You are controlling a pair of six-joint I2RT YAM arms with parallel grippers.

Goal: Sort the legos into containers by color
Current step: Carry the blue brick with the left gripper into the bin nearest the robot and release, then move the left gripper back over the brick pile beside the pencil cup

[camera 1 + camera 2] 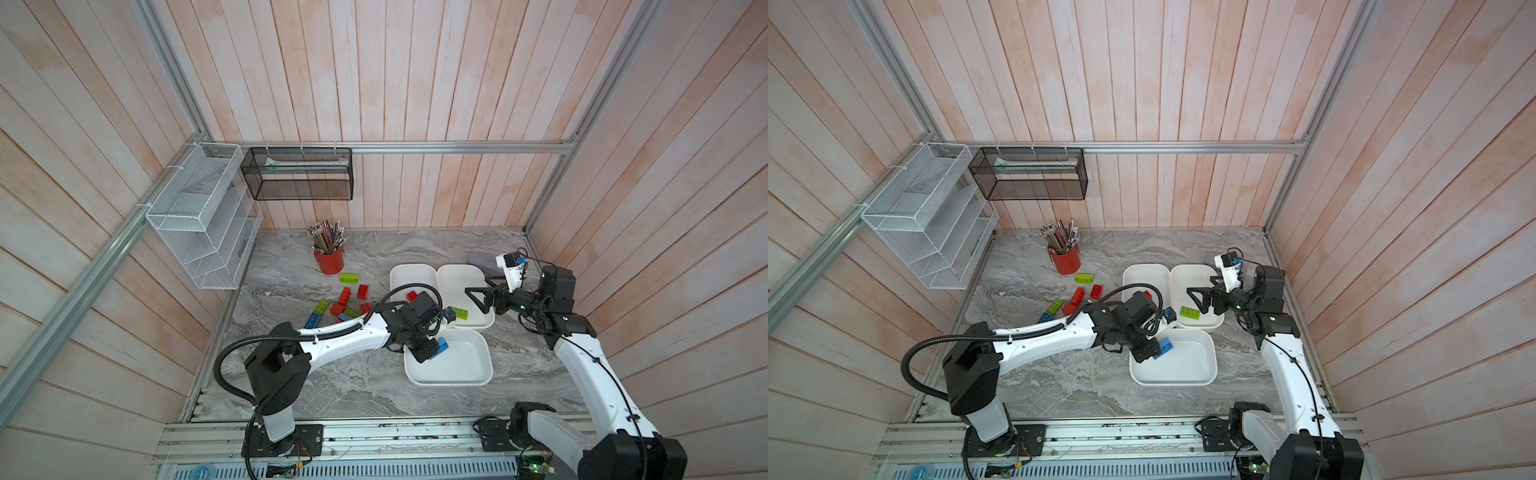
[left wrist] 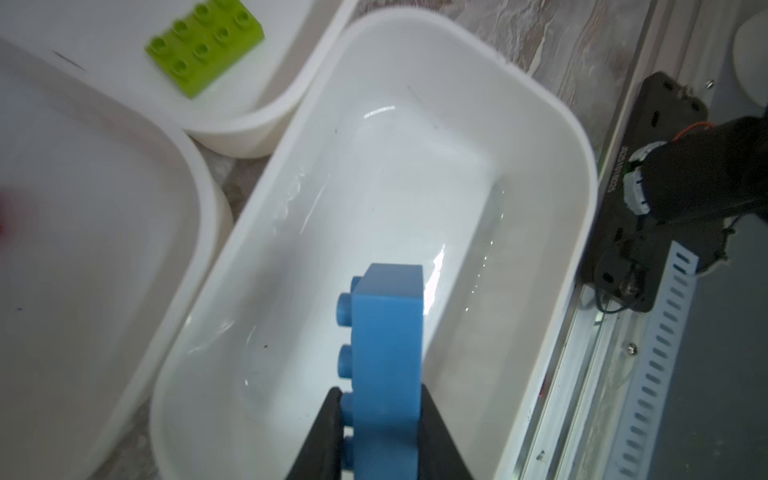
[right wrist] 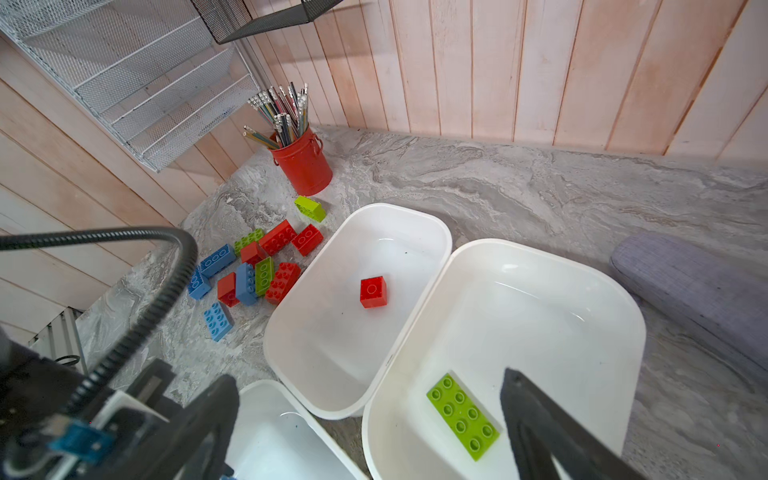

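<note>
Your left arm reaches low across the counter (image 1: 332,386) with the wrist bent down. Its left pincer (image 1: 433,353) is clamped on a blue brick (image 2: 386,332), held over the left end of the near tub (image 1: 478,377). Your right arm is folded at the right edge with the forearm pointing left. The right pincer (image 1: 477,300) stands wide apart and holds nothing over the far-right tub (image 1: 457,272), where one green brick (image 1: 459,313) lies. The far-left tub (image 1: 409,272) holds one red brick (image 1: 412,296). The loose bricks (image 1: 345,305) cluster on the counter left of the tubs, and your left forearm partly hides them in both top views. A red pencil cup (image 1: 329,261) stands beyond them. A grey case (image 3: 685,291) lies right of the far-right tub.
</note>
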